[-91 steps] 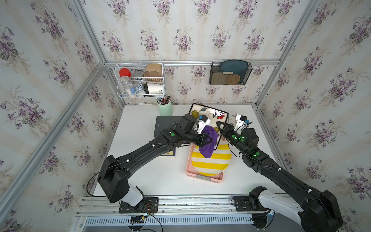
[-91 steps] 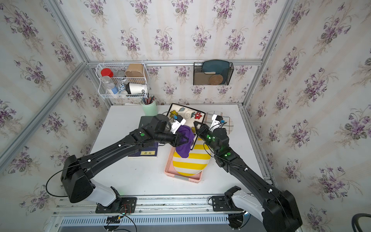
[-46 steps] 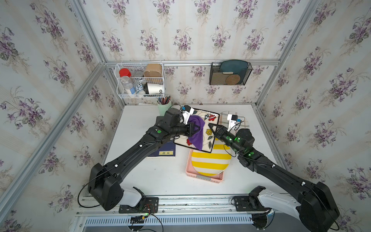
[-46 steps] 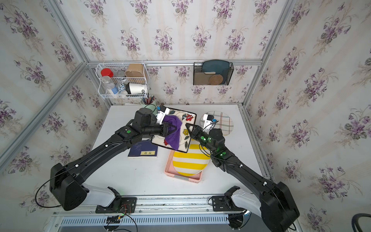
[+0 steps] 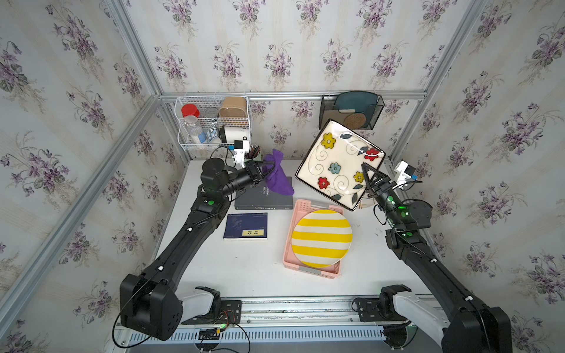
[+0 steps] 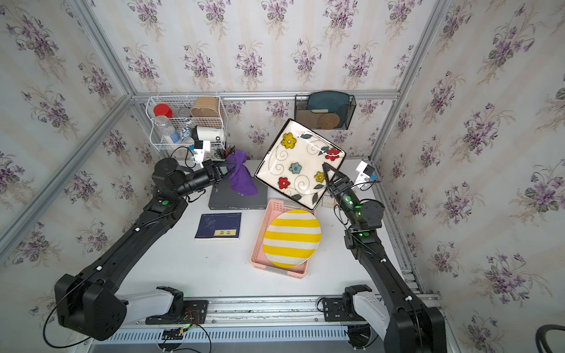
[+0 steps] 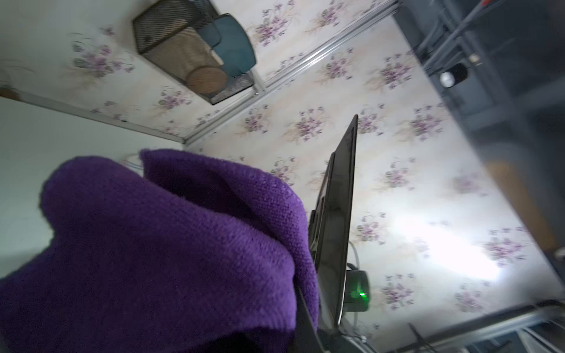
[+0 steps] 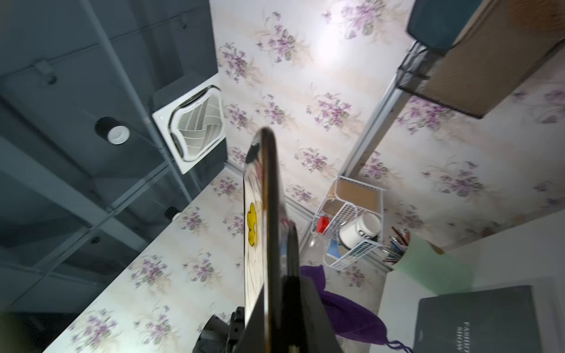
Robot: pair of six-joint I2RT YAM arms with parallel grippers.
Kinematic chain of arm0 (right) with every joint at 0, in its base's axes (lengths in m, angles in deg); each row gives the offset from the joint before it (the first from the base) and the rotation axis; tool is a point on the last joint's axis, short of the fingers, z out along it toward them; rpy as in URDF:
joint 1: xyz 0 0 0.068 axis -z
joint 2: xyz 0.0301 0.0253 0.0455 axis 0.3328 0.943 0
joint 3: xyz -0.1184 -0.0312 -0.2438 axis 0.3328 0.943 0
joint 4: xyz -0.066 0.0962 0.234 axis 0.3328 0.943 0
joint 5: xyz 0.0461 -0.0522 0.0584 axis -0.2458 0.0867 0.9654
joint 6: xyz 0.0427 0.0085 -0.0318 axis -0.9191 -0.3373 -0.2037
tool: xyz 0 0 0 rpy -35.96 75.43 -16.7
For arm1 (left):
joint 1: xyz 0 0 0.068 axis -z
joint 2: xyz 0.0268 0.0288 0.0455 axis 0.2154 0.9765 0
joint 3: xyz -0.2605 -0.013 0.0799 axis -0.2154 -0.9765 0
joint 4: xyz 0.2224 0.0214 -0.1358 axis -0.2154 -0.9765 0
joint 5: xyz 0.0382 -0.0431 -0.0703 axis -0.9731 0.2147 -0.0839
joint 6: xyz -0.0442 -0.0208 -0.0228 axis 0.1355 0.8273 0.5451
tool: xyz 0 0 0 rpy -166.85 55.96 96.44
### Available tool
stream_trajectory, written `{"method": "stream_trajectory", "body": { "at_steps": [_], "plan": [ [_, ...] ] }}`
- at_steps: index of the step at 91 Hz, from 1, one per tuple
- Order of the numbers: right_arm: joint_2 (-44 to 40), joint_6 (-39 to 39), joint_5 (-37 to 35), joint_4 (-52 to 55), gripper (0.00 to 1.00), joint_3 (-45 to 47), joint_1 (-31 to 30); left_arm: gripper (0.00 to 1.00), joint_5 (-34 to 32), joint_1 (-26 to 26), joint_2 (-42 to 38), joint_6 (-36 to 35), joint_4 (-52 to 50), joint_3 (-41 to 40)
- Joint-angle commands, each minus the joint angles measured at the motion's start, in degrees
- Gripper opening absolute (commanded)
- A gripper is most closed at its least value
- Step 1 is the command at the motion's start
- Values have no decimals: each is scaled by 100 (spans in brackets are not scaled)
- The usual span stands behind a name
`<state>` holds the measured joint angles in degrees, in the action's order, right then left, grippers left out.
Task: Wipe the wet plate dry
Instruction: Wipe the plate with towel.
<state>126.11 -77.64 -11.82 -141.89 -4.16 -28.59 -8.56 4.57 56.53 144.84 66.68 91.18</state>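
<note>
The plate (image 5: 339, 162) (image 6: 299, 165) is square and white with painted flowers and a dark rim. It is raised off the table and tilted up on edge. My right gripper (image 5: 367, 176) (image 6: 328, 173) is shut on its lower right rim. In the right wrist view the plate (image 8: 263, 220) shows edge-on between the fingers (image 8: 293, 269). My left gripper (image 5: 263, 171) (image 6: 227, 171) is shut on a purple cloth (image 5: 276, 178) (image 6: 241, 177), which hangs over a grey book, left of the plate and apart from it. The cloth (image 7: 153, 244) covers the lower left of the left wrist view and partly hides the jaws.
A yellow-striped round plate (image 5: 321, 238) lies in a pink tray (image 5: 315, 270) at front centre. A grey book (image 5: 263, 200) and a blue booklet (image 5: 246, 226) lie to its left. A wire basket (image 5: 214, 125) and a black mesh holder (image 5: 351, 111) hang on the back wall.
The right gripper has lifted the floral plate up and to the right, standing it steeper. The left gripper has drawn the cloth off the plate toward the back left.
</note>
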Motion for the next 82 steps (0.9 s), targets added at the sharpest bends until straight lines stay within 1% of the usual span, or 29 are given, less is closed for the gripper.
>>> {"method": "stream_trajectory", "body": {
  "at_steps": [1,9,11,16,25,38,47,57,64,71,77,82],
  "plan": [
    [204,-810,445,-2016,0,-166,-110,0,337,38,294,2409,3270,56],
    [275,-722,356,-1836,0,-144,-260,0,182,135,640,3244,4317,288],
    [285,-696,337,-1846,0,-141,-311,0,163,164,826,3353,4476,338],
    [341,-638,350,-1901,0,-179,-420,0,103,270,1011,3539,4665,426],
    [461,-497,432,-1846,0,-336,-633,0,8,490,1106,3540,4695,471],
    [654,-343,283,-1693,0,-389,-963,0,-171,776,1199,3657,4854,670],
    [887,-247,155,-1708,0,-510,-1256,0,-378,1125,1258,3743,4953,846],
    [1296,-240,39,-2027,0,-863,-1502,0,-627,1622,1370,3666,5109,1026],
    [1561,-279,-12,-2331,0,-1241,-1498,0,-695,1974,1489,3533,5121,1098],
    [1695,-234,-128,-2222,0,-1699,-1381,0,-770,2293,1652,3474,5217,1153],
    [1758,-245,-207,-2084,0,-1979,-1107,0,-755,2481,1785,3513,5343,1243],
    [1726,-341,-332,-2127,0,-2055,-861,0,-756,2532,1825,3538,5358,1268]
  ]
}}
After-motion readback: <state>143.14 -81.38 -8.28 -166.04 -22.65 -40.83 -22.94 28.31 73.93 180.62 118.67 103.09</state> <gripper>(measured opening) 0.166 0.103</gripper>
